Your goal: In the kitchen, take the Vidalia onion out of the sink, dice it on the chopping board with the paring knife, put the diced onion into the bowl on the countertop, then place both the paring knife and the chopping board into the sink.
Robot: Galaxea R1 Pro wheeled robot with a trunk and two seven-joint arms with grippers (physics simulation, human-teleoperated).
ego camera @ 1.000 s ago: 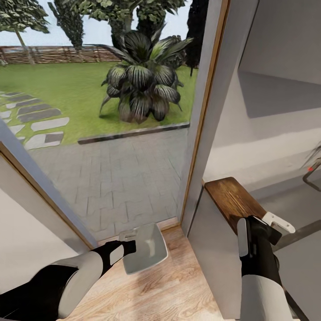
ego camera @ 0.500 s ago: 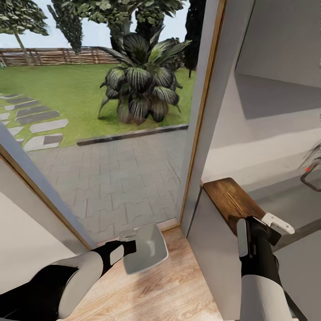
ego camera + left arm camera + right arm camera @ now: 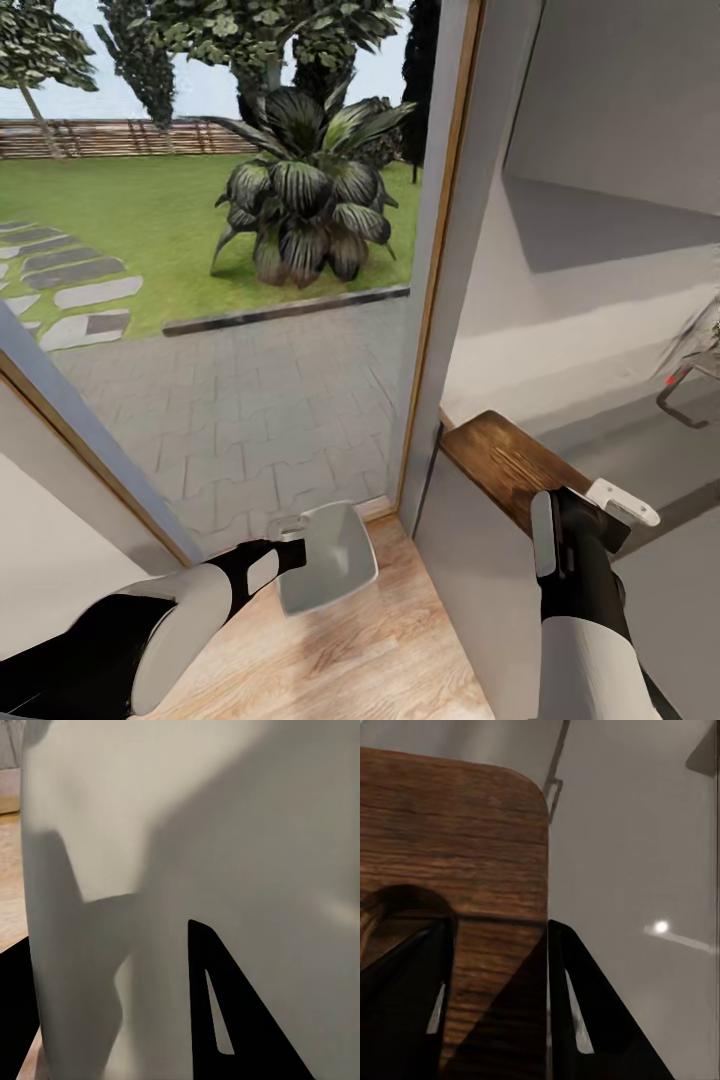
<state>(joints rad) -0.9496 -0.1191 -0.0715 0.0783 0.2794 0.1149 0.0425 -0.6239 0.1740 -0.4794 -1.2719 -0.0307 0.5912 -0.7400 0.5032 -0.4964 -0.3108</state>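
Brown wood with clear grain marks the chopping board [image 3: 505,462], carried by the right end effector [image 3: 560,510]; its near end is hidden behind the black wrist. In the right wrist view one finger is through the board's oblong handle slot [image 3: 405,915] and the other is outside its edge, gripping the strip between. The left end effector [image 3: 290,548] grips the glossy white bowl [image 3: 325,560] by its rim; the left wrist view is taken up by the bowl's pale wall [image 3: 225,832], with one dark finger [image 3: 225,1020] in front of it and the other partly showing behind it at the left edge. At the far right, a metal dish rack with a small red knob [image 3: 671,378] is cut off by the frame edge. A door frame [image 3: 430,300] stands just beside the board's left edge. Grey paving [image 3: 250,400] lies open ahead beyond the glass, with wooden floor [image 3: 340,650] below the bowl.
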